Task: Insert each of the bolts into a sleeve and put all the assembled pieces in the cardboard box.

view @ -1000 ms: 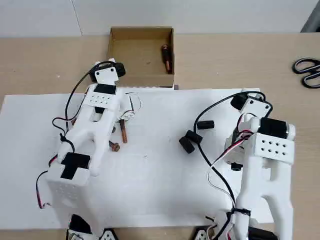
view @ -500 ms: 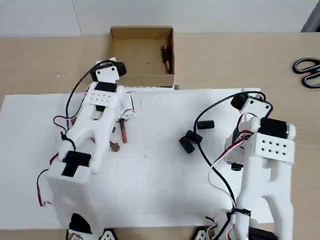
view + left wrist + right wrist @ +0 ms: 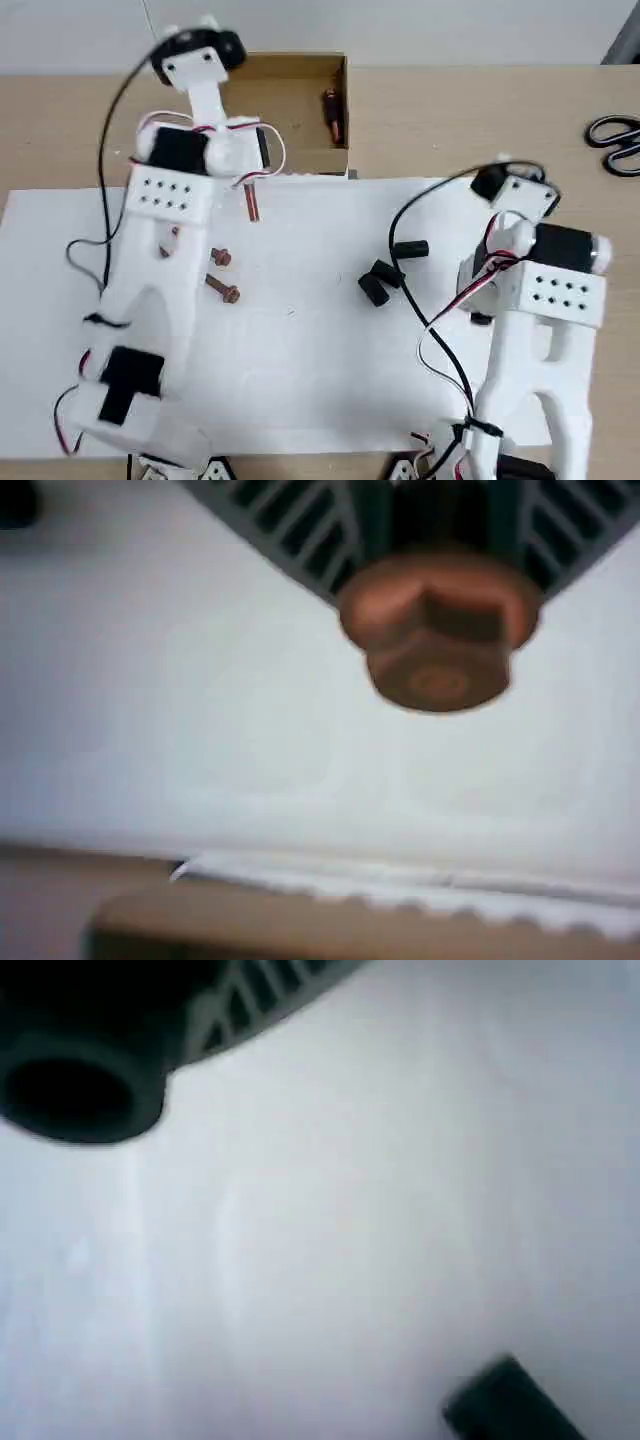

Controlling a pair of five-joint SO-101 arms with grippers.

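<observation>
My left gripper (image 3: 250,184) is shut on a copper bolt (image 3: 252,203), which hangs above the far edge of the white sheet (image 3: 320,370), just in front of the cardboard box (image 3: 236,105). The left wrist view shows the bolt's hex head (image 3: 437,645) under the fingers (image 3: 300,520). One assembled piece (image 3: 333,114) lies inside the box. Three loose bolts (image 3: 221,257) (image 3: 224,290) rest on the sheet. My right gripper (image 3: 482,316) sits low under its arm, shut on a black sleeve (image 3: 75,1090).
Three black sleeves lie mid-sheet, one (image 3: 410,249) apart and two (image 3: 379,282) touching; the right wrist view shows one sleeve (image 3: 510,1405) farther off. Scissors (image 3: 615,135) lie on the wooden table at the far right. The box's near wall (image 3: 300,930) shows in the left wrist view.
The left arm has risen and swung toward the box, lifting the bolt off the sheet. Two of the loose bolts are now uncovered. The right arm shifted slightly.
</observation>
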